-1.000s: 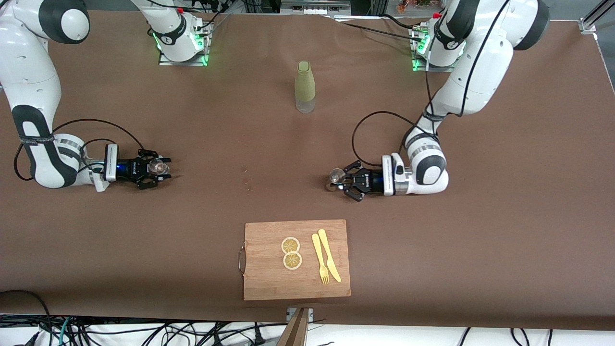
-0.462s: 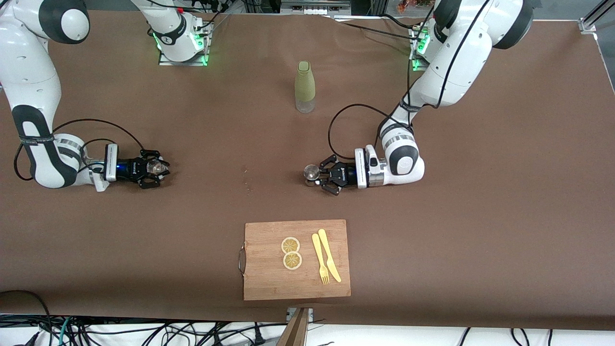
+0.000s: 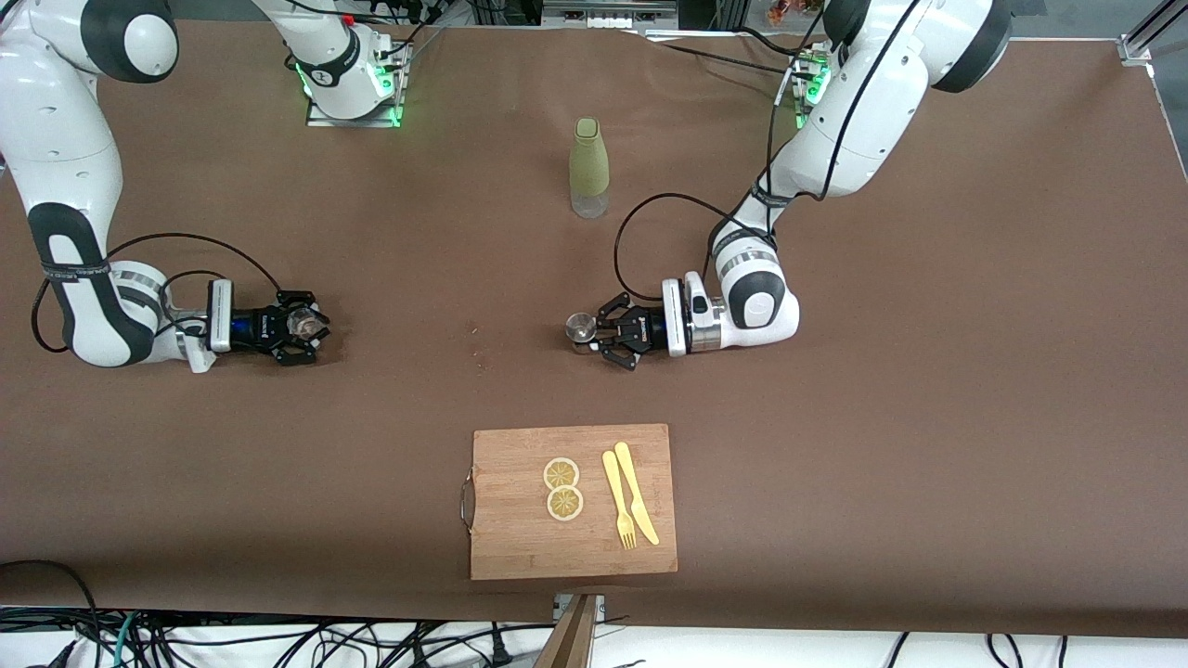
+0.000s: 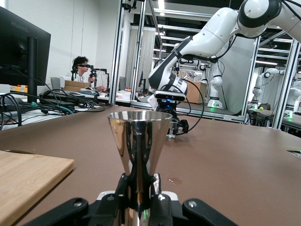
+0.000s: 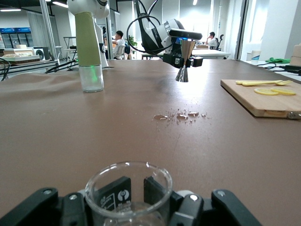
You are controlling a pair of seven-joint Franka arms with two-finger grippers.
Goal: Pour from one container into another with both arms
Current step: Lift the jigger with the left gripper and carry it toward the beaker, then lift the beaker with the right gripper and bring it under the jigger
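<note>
Both grippers loaded; glass base hidden.
Left gripper [image 3: 594, 332] clamps metal jigger [image 3: 582, 327]; right gripper [image 3: 306, 327] clamps small glass [image 3: 300, 322].

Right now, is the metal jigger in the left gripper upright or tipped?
Upright. In the left wrist view the metal jigger stands with its wide mouth up, its narrow waist clamped in the left gripper.

Bare tabletop [image 3: 445, 278] between both arms, bottle [image 3: 588, 167] and cutting board [image 3: 520, 547] flanking
</note>
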